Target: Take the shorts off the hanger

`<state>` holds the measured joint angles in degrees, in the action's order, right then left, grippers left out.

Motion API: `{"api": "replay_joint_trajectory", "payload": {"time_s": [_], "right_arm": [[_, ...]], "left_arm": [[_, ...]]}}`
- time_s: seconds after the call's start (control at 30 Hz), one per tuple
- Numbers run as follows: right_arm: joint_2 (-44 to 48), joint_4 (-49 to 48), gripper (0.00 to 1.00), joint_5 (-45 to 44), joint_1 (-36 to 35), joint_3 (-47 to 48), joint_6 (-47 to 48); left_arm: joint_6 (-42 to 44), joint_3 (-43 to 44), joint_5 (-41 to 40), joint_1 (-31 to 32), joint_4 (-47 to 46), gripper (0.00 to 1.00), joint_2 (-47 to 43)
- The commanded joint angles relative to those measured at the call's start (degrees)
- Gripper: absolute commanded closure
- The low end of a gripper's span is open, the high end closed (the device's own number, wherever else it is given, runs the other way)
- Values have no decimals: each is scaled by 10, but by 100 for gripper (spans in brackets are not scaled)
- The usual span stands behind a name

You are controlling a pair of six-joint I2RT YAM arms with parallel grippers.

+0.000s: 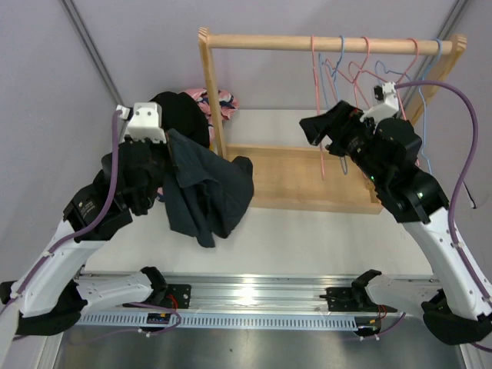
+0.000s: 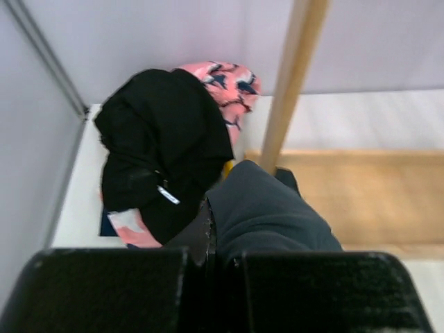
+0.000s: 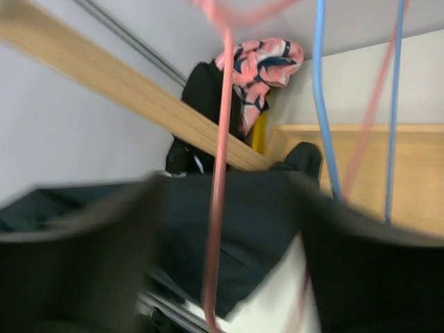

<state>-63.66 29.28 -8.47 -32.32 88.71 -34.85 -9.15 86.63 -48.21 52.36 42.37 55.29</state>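
Now we hold the dark charcoal shorts (image 1: 204,192), left of middle, pinched in our left gripper (image 2: 211,243). Our right gripper (image 3: 222,236) is spread wide, a pink hanger (image 3: 220,159) between its fingers. We should lift the shorts over the pile (image 2: 163,139) at upper left, then let go.

The charcoal shorts (image 1: 204,196) are matt cloth, the rack (image 1: 261,41) smooth pale wood.

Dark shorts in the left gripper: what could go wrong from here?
The dark shorts hang low from the left gripper beside the rack post, so trailing fabric may catch on it. The pink hanger runs between the fingers of the open right gripper; pulling away might drag it along the rail.
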Motion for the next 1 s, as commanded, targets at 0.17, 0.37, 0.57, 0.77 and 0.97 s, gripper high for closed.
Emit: {"api": "replay_joint_trajectory", "payload": {"time_s": [0.17, 0.37, 0.57, 0.77, 0.97], "right_arm": [[117, 77, 1, -30, -6, -78, 14], [184, 98, 1, -47, -4, -128, 22], [262, 92, 1, -35, -3, -232, 0], [302, 80, 1, -8, -4, -311, -14], [323, 79, 0, -6, -4, -356, -15]], "left_arm": [[90, 156, 117, -160, -57, 100, 71], [127, 310, 141, -236, -56, 100, 162], [100, 494, 208, -364, -26, 100, 304], [75, 580, 300, -416, -86, 100, 411], [79, 590, 314, -421, -156, 100, 522]]}}
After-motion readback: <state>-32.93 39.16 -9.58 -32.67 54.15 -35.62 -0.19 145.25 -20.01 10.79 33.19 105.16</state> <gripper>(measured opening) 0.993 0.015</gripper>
